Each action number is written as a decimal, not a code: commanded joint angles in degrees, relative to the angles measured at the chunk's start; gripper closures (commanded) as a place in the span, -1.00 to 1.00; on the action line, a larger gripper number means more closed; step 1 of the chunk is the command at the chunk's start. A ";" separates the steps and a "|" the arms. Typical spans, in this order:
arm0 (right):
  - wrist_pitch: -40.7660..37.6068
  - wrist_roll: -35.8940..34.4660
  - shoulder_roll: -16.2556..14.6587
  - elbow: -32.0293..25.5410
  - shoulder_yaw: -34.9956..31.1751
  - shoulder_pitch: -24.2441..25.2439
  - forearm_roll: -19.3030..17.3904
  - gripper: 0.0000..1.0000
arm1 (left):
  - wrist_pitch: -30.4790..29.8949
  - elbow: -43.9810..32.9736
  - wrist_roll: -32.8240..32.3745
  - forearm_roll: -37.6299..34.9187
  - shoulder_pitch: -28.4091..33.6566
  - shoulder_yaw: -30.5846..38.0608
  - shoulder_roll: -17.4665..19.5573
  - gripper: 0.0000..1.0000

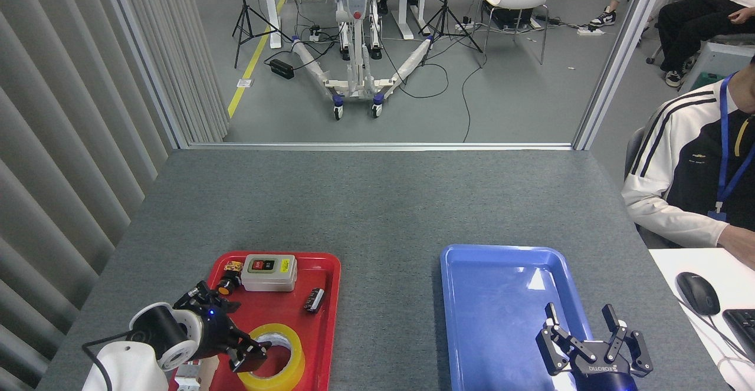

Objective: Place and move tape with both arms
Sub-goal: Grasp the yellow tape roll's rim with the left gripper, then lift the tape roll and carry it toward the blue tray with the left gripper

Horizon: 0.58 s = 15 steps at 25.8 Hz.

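Tape lies flat, hole up, at the near end of the red tray, low in the head view; translucent yellow roll with a whitish core. Left gripper reaches in from the lower left, black body with a small blue light, white wrist behind it. Its fingers sit over the left rim of the roll, one tip dipping toward the hole; whether they are spread or pinching the rim cannot be told from this angle. Same tray also carries a grey switch box with red and black buttons and a yellow label at the far end, a small orange-tipped part just left of it, a small dark component toward the right side, and a white breaker-like block at the near left corner, mostly hidden by the arm. Blue tray sits to the right on the grey tabletop, apart from the red one. Right gripper hovers over the blue tray's near right corner, fingers spread wide, holding nothing. Person in a white and black jacket seated at the right edge, beside a white desk with a black mouse.
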 commanded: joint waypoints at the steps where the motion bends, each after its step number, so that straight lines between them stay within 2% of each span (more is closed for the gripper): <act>1: -0.17 0.00 0.11 -0.30 0.05 0.01 0.46 -0.98 | 0.00 1.97 -0.12 -4.92 -0.28 0.03 0.25 -0.98; 7: -0.78 -0.26 1.08 -0.30 -0.04 0.44 0.46 -0.99 | 0.00 7.59 -0.12 -6.41 -1.51 0.03 0.42 -0.97; 8: -0.78 -0.26 1.08 -0.30 -0.04 0.44 0.46 -0.99 | 0.00 8.03 -0.12 -6.41 -1.78 0.03 0.42 -0.90; 11: -0.43 -0.26 1.17 -0.38 -0.04 0.36 0.28 -0.99 | 0.00 8.12 -0.21 -6.24 -1.60 -0.50 0.07 -0.37; 13: 0.01 -0.26 1.25 -0.65 -0.04 0.36 0.28 -0.99 | 0.00 9.00 -0.21 -6.15 -1.69 -1.38 -0.11 0.23; 14: 0.01 -0.26 1.25 -0.73 -0.13 0.36 0.28 -0.99 | 0.00 9.61 -0.21 -5.80 -1.78 -1.64 -0.28 0.43; 15: 0.01 -0.26 1.25 -0.73 -0.22 0.36 0.28 -0.99 | 0.00 9.79 -0.21 -5.62 -1.86 -1.82 -0.37 0.77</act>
